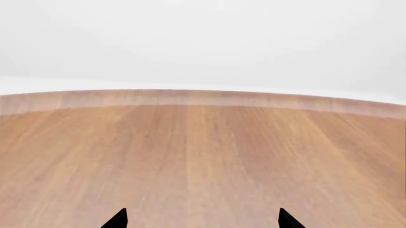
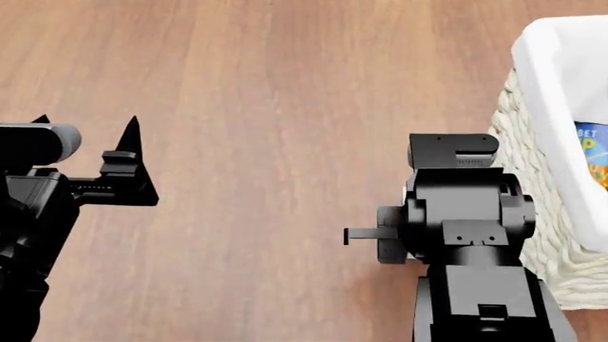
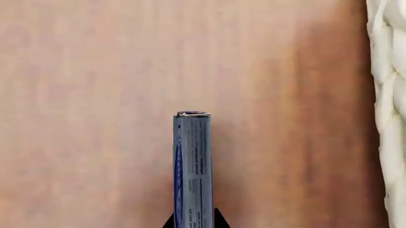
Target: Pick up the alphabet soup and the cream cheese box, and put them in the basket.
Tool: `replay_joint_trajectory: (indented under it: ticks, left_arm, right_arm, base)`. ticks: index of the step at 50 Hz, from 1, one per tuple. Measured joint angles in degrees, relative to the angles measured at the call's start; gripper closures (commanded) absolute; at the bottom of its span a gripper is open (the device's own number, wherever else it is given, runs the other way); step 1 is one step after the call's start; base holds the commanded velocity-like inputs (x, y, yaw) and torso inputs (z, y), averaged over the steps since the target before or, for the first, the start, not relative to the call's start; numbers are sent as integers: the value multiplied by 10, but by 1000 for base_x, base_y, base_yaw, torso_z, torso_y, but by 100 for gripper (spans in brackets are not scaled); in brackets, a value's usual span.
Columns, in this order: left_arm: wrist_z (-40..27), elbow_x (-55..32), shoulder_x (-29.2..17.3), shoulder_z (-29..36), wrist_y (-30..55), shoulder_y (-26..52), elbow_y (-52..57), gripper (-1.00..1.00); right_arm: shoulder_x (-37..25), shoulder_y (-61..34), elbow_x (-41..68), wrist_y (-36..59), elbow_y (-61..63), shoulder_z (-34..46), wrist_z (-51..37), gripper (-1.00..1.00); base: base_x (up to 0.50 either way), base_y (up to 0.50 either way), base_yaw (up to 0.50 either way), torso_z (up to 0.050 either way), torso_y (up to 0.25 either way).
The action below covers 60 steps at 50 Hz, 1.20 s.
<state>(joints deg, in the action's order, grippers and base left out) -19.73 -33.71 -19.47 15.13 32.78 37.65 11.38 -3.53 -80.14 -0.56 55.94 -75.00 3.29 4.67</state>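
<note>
Left claw (image 2: pixel 90 153): your left claw hangs over bare wood with its fingers spread wide and nothing between them; the left wrist view shows only the two dark tips (image 1: pixel 117 219) and the bench (image 1: pixel 203 156).
Right claw (image 3: pixel 192 223): your right claw is clamped on the cream cheese box (image 3: pixel 192 171), which shows edge-on in the right wrist view, a thin blue-grey strip sticking out from between the tips, held above the wood.
Alphabet soup (image 2: pixel 594 153): you can see its blue label with a yellow-orange picture inside the basket, cut off by the head view's right edge.
Basket (image 2: pixel 532 164): it stands on the bench just beside your right arm, white liner folded over the woven wall.
</note>
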Motion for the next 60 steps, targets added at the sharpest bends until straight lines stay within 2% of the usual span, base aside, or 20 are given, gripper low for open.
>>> replay_joint_trajectory:
  ticks: [12,42,46,52,60]
  left_arm:
    - [2,-15,-2,-6,4,-3,1,-100]
    - [-3,-26,-7,-8,10,2,10,-100]
    - [-5,-25,-8,-7,9,2,10,-100]
    - [-7,-21,-8,-6,6,2,8,-100]
    - [-9,-17,-7,-3,1,0,4,-100]
  right_arm:
    - [4,-2,3,-5,0,4,12,100]
    - [24,-49,6,-30,1,60,108,100]
    - [26,-60,9,-38,0,69,120,100]
    - [20,-77,14,-53,2,70,104,100]
    - [-8,-91,16,-68,1,57,39,100]
  base:
    - [0,0,0,0,206]
    - [0,0,1,0,250]
    - [0,0,0,0,13]
    - [0,0,0,0,0]
    - [0,0,0,0,0]
